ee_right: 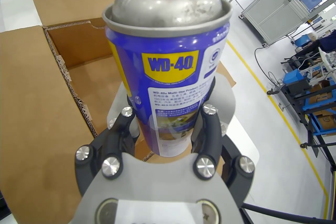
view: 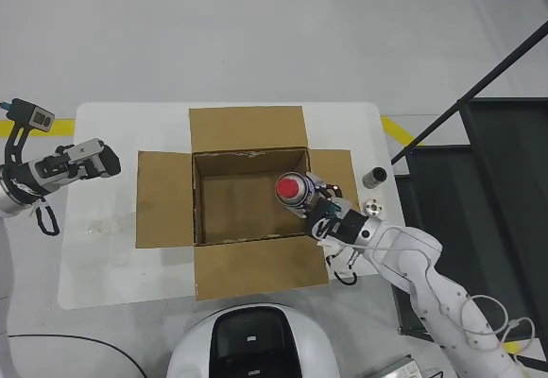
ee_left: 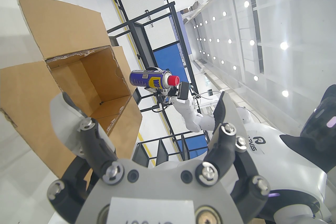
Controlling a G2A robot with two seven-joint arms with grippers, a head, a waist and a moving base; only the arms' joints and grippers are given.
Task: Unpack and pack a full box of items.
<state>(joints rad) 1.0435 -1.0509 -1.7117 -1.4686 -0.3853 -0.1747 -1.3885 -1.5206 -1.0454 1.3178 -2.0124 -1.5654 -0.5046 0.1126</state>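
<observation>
One spray can [ee_right: 168,51] is clamped low by the right gripper [ee_right: 170,104], upright over the box [view: 241,203], likely for wall clearance; left gripper [ee_left: 143,101] is parked aside, jaws apart.

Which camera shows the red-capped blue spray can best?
Right wrist view: the blue metal spray can with red cap is close, clamped in the right gripper. Top view shows its cap; left wrist view, small and distant.
</observation>
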